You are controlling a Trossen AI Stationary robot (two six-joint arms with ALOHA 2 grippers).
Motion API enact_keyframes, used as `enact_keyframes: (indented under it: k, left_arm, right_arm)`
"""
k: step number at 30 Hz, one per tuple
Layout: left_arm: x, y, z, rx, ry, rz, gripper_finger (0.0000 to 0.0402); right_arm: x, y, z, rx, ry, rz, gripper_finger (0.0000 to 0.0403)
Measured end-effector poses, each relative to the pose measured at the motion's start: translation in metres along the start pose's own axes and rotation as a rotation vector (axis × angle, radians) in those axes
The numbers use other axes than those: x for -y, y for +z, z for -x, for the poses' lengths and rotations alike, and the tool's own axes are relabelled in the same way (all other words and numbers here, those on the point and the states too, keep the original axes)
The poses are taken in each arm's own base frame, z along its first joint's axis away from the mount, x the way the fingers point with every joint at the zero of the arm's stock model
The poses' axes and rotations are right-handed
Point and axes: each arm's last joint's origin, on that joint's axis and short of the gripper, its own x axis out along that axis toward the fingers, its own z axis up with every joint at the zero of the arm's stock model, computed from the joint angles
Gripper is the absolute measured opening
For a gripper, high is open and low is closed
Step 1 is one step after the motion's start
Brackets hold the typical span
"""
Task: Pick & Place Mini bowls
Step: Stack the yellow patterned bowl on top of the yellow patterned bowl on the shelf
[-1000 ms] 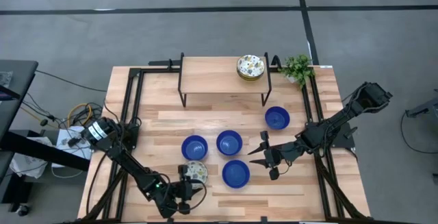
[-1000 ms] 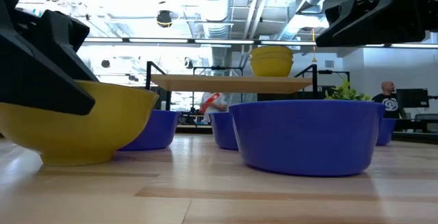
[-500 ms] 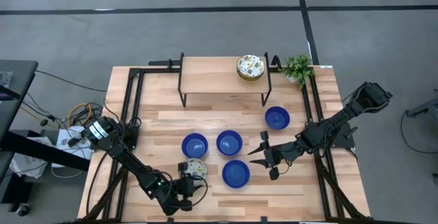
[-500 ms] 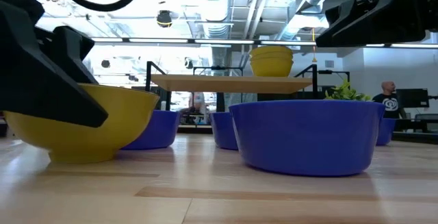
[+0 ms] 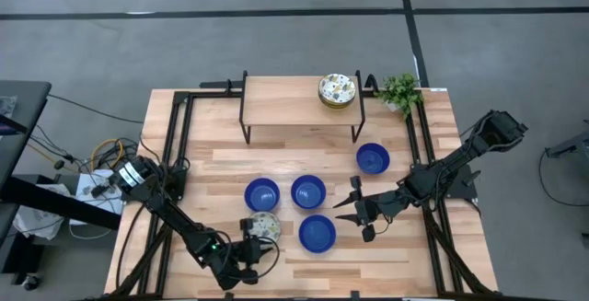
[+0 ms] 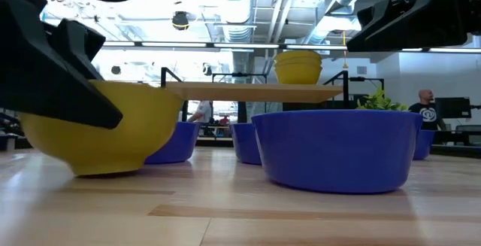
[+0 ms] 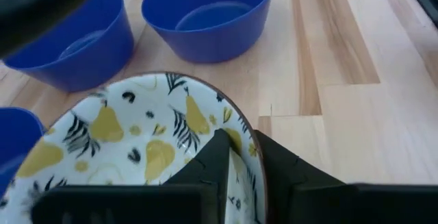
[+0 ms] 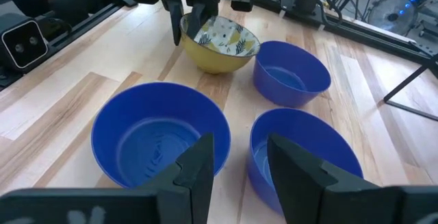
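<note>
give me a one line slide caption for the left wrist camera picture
Left gripper pinching the rim of a pear-patterned bowl, with blue bowls on the wooden table beyond.

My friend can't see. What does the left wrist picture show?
The left claw pinches the rim of a white bowl with yellow pears, one finger inside and one outside. Three blue bowls sit beyond it on the wooden table.

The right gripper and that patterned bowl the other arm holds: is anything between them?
Yes: one blue bowl sits between the right gripper and the patterned bowl, seen from the high view.
</note>
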Motion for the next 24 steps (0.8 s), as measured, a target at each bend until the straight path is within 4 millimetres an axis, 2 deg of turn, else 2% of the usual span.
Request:
enact_keyframes:
  k: [8,16,24]
  left_arm:
    - [0.0,0.005,0.004,-0.002,-0.037,0.006,0.0042]
    - [0.001,0.01,0.004,0.016,-0.055,0.038,0.0034]
    - [0.009,0.032,0.006,0.057,-0.083,0.049,0.0032]
  right_arm:
    - [0.0,0.0,0.0,0.002,0.0,-0.077,0.0127]
    - [0.0,0.0,0.0,0.004,0.0,-0.081,0.0127]
    - [0.001,0.001,0.0,0.009,-0.005,-0.137,0.0127]
